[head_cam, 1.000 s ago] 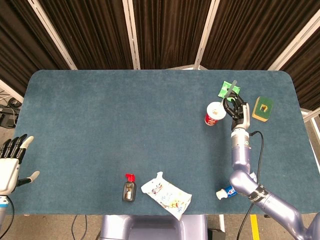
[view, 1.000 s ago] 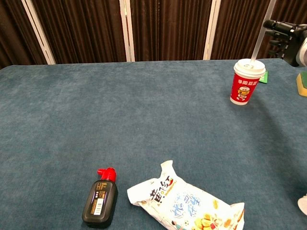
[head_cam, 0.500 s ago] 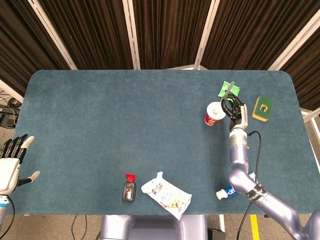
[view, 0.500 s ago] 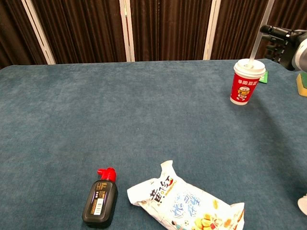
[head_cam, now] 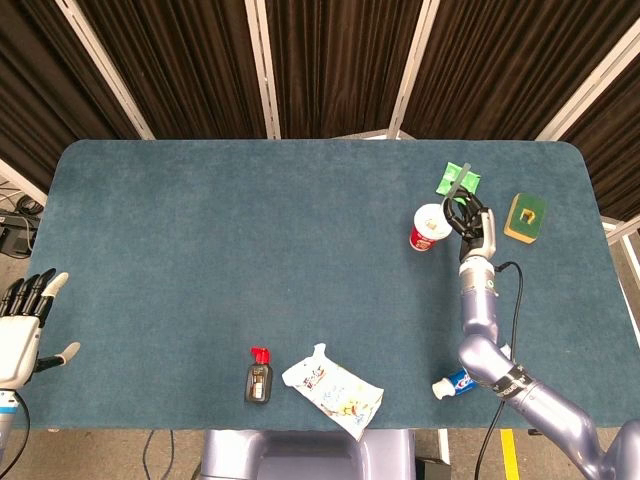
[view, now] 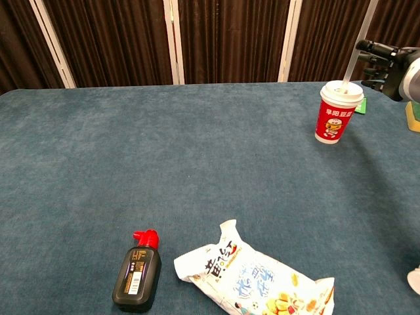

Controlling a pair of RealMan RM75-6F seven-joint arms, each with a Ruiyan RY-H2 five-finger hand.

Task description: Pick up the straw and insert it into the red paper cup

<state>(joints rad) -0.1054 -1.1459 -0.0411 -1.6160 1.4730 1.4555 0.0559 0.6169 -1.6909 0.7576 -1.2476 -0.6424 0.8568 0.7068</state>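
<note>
The red paper cup [view: 335, 112] with a white lid stands at the far right of the table, also seen from above as the cup [head_cam: 428, 228]. A pale straw [view: 352, 69] slants up out of its lid. My right hand [view: 384, 60] is just right of the cup and above its rim, pinching the straw partway up with its fingertips; in the head view the right hand [head_cam: 470, 216] is beside the cup. My left hand [head_cam: 22, 322] hangs off the table's left edge, fingers spread, holding nothing.
A green packet [head_cam: 459, 180] lies behind the cup and a yellow-green sponge [head_cam: 526, 217] to its right. Near the front edge are a black bottle with a red cap [view: 138, 274], a snack bag [view: 256, 281] and a small tube [head_cam: 452, 384].
My right hand has come down toward the cup with the straw, and less of the straw stands above the lid. The left hand has hardly moved.
</note>
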